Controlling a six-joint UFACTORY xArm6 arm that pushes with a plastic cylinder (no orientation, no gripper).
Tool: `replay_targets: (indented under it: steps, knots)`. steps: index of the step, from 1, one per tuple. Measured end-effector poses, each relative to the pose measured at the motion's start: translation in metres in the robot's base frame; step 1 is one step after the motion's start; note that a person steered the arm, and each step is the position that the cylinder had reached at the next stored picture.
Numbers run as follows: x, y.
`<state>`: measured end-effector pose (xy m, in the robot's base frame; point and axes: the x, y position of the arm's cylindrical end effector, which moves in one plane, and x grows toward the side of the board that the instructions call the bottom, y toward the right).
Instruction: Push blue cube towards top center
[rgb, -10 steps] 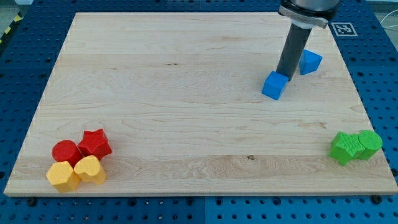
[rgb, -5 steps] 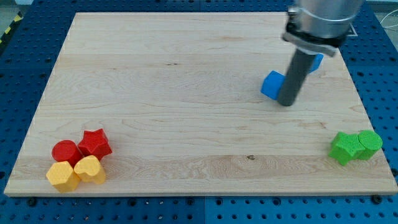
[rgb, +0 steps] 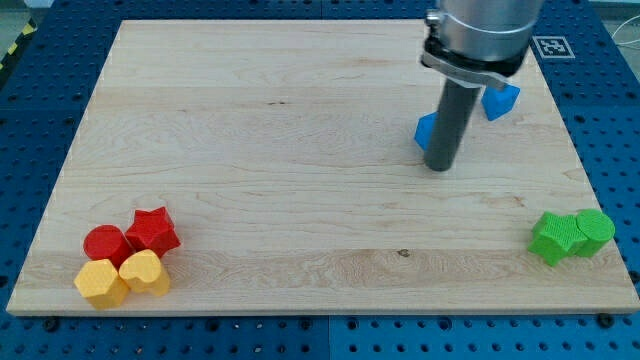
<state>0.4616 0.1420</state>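
Observation:
The blue cube (rgb: 426, 130) sits on the wooden board (rgb: 250, 180) at the upper right, mostly hidden behind my rod. My tip (rgb: 437, 166) rests on the board just below the cube, touching or nearly touching its near side. A second blue block (rgb: 499, 100) lies up and to the right of the cube, partly hidden by the arm.
Two green blocks (rgb: 560, 236) (rgb: 596, 230) sit together at the right edge. At the lower left is a cluster: red cylinder (rgb: 105, 243), red star (rgb: 153, 230), yellow block (rgb: 100, 283), yellow heart (rgb: 143, 272).
My tip moved from the cube's upper right, round its right side, to below it. The blue cube shifted slightly left and up.

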Motion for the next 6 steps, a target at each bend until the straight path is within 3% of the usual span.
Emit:
replay_targets:
  steps: [2,4,6]
  knots:
    - [-0.015,0.009]
    - [-0.075,-0.065]
    - [-0.114,-0.083]
